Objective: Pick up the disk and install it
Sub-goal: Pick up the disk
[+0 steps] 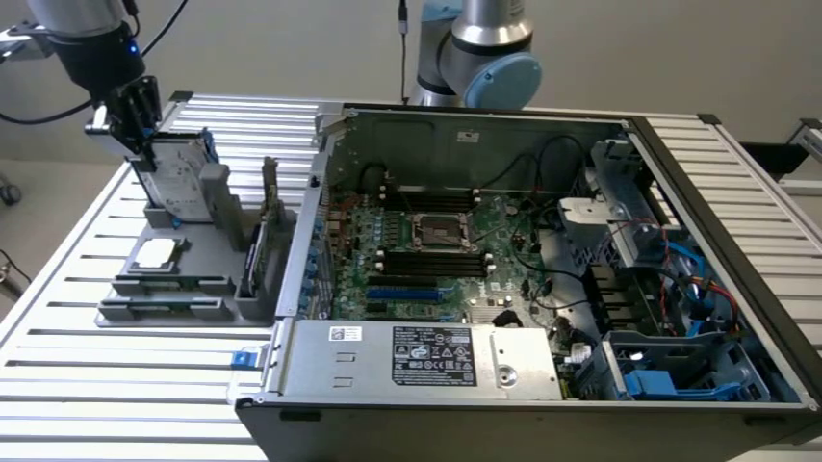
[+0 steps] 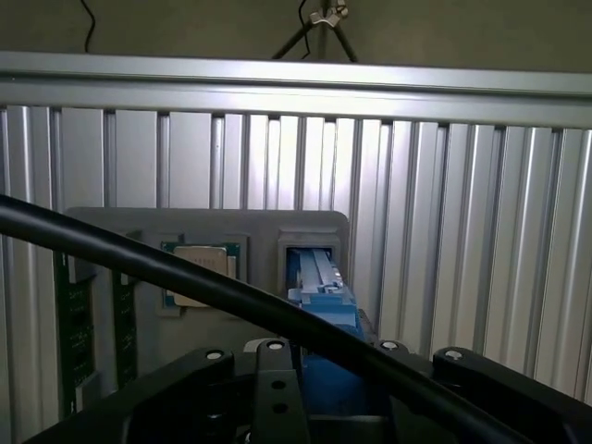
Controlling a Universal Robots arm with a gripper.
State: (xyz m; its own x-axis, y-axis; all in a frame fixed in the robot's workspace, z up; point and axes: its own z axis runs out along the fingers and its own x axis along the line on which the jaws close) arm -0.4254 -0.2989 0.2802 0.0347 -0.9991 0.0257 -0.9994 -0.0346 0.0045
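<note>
The disk [image 1: 183, 181], a silver-grey drive in a blue carrier, stands upright on edge in a slot of the grey holder [image 1: 167, 279] at the exterior view's left. My gripper [image 1: 135, 152] has come down onto the disk's top edge from above. In the wrist view the blue carrier of the disk [image 2: 319, 287] rises from the holder's slot straight toward the black gripper body [image 2: 277, 388]. The disk still rests in its slot.
A small square silver chip [image 1: 154, 252] [image 2: 199, 273] lies in the holder beside the disk. The open computer case [image 1: 514, 260] fills the exterior view's right, with a silver power supply [image 1: 424, 356] in front and blue drive bays [image 1: 668, 377]. A black cable [image 2: 231, 296] crosses the wrist view.
</note>
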